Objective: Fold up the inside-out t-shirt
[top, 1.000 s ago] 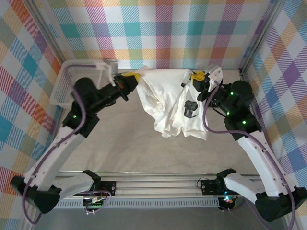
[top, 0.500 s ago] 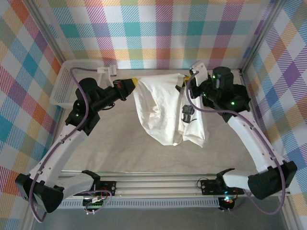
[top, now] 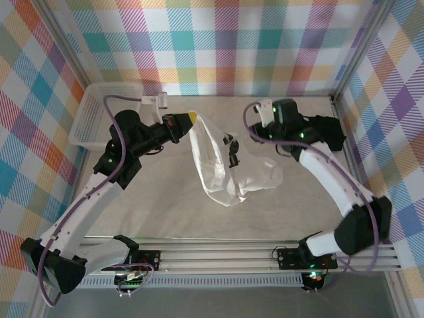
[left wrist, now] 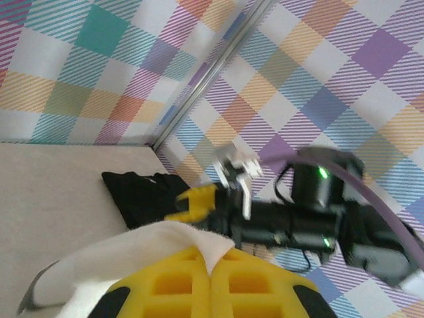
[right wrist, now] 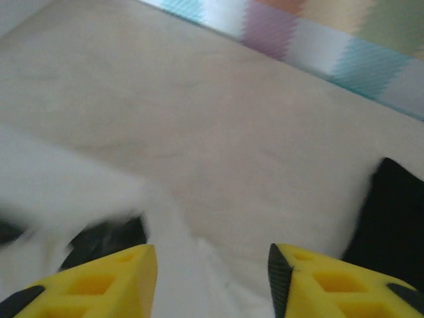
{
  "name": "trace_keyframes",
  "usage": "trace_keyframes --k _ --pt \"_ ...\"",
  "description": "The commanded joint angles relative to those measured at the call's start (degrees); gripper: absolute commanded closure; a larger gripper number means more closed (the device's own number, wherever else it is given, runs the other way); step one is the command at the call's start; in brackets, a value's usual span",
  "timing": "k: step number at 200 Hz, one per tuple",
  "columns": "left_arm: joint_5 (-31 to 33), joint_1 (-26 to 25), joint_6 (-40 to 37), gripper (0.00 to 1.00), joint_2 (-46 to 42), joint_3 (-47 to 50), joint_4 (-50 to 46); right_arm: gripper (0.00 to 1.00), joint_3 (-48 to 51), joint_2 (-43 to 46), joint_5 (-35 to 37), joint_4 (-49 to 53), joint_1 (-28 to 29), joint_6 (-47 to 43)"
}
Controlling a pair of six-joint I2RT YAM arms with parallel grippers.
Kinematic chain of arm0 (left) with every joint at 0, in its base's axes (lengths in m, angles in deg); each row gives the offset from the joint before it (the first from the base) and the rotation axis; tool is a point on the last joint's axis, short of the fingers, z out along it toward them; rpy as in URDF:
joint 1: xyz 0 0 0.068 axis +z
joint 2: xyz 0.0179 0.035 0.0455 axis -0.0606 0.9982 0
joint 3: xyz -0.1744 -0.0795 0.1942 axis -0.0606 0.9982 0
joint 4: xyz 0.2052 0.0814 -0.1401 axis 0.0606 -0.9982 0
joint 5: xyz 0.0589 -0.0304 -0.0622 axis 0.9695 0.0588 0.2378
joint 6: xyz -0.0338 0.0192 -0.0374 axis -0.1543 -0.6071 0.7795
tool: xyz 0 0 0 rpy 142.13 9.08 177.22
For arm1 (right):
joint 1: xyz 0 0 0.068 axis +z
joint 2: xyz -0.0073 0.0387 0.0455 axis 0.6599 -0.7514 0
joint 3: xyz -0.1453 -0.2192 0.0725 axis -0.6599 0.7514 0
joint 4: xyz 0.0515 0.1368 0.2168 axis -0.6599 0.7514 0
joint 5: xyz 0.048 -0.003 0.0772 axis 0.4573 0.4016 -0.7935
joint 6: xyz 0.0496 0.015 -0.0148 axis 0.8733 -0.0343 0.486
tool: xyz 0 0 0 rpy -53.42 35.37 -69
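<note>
One pale table point(top: 152, 205) carries everything, walled in by checked cloth panels. Two white and black arms reach over it from the near edge, the left arm point(top: 89, 195) bent toward the middle and the right arm point(top: 334, 182) curving to the far right. One inside-out t-shirt point(top: 222, 165) is in the middle of the table: its upper corner is lifted off the surface, the cloth hangs down in a narrow drape, and its lower part lies crumpled on the table toward the right, with a dark printed mark showing on the cloth. One white basket point(top: 86, 112) sits at the far left corner, well apart from the shirt. One black folded garment point(top: 328, 126) lies at the far right, beside the right arm. The left gripper point(left wrist: 211, 278) has its yellow pads pressed together on the shirt's raised corner. The right gripper point(right wrist: 211, 255) has its two yellow fingers spread apart with nothing between them, above bare table between the shirt and the black garment.
</note>
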Motion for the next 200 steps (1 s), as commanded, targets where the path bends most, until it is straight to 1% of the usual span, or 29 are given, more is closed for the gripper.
trace_keyframes --k 1,13,24,38,56,64,68,72,82,94,102,111,125,131,148,157,163,172,179,200 --pt "1.42 -1.2 0.52 1.0 -1.42 -0.91 1.64 0.46 9.36 8.63 -14.03 -8.48 4.87 4.94" --pt "1.61 -1.63 0.19 1.0 -0.92 -1.53 1.1 0.4 15.07 11.5 -20.71 -13.57 7.3 7.61" --pt "1.85 -2.02 -0.05 1.0 -0.53 -2.02 0.4 0.35 18.68 13.06 -24.61 -17.6 9.36 9.53" --pt "1.77 -2.47 -0.21 1.0 -0.16 -2.24 0.08 0.32 21.13 12.63 -26.54 -22.58 11.15 12.0" --pt "2.0 -3.01 -0.15 1.0 -0.38 -1.84 0.66 0.33 20.09 8.42 -24.31 -24.32 11.47 13.17" --pt "2.36 -3.08 -0.1 1.0 -0.65 -1.6 0.85 0.36 18.85 6.06 -23.53 -24.15 11.52 12.55" --pt "2.54 -3.22 -0.07 1.0 -0.75 -1.55 0.84 0.4 18.29 4.9 -23.02 -24.11 11.48 12.44" --pt "2.84 -3.23 -0.03 1.0 -0.9 -1.55 0.86 0.45 17.71 3.87 -22.76 -24.02 11.46 12.38" --pt "3.72 -3.32 -0.1 1.0 -1.2 -1.62 0.53 0.63 16.57 2.03 -23.04 -23.67 11.48 11.79" --pt "6.09 -3.36 -0.56 1.0 -1.64 -2.1 -0.63 0.82 15.62 2.08 -22.05 -22.64 11.43 10.77" --pt "8.12 -3.32 -1.35 1.0 -1.94 -2.67 -1.6 0.92 14.93 3.47 -20.29 -21.46 11.27 9.19" --pt "11.72 -3.32 -2.41 1.0 -2.14 -3.52 -3.26 1.0 13.55 5.5 -17.46 -19.69 10.65 7.24" --pt "17.61 -3.32 -5.46 1.0 -2.47 -5.39 -5.66 1.0 10.06 8.63 -13.84 -16.73 8.37 5.04" --pt "21.21 -3.32 -7.11 1.0 -2.67 -6.62 -6.73 1.0 8.14 9.88 -12.56 -15.59 6.87 4.5" --pt "31.06 -3.32 -12.09 1.0 -3.66 -9.86 -8.4 1.0 1.97 11.97 -10.92 -14.03 2.89 3.01" --pt "35.55 -3.32 -14.35 1.0 -4.58 -11.2 -8.07 1.0 -1.96 12.06 -10.43 -13.26 1.94 2.76" --pt "37.64 -3.33 -15.65 1.0 -5.29 -11.81 -7.23 1.0 -4.27 11.76 -10.04 -12.85 1.82 0.15" --pt "39.0 -3.32 -17.3 1.0 -6.19 -12.53 -5.62 1.0 -8.1 10.94 -9.93 -12.18 1.76 -1.01" --pt "38.73 -3.32 -18.22 1.0 -6.46 -13.04 -4.56 1.0 -10.6 10.2 -10.29 -11.47 1.77 -1.63" --pt "33.9 -3.32 -18.5 1.0 -5.58 -14.41 -4.66 1.0 -14.78 8.85 -10.31 -9.65 1.7 -3.23"
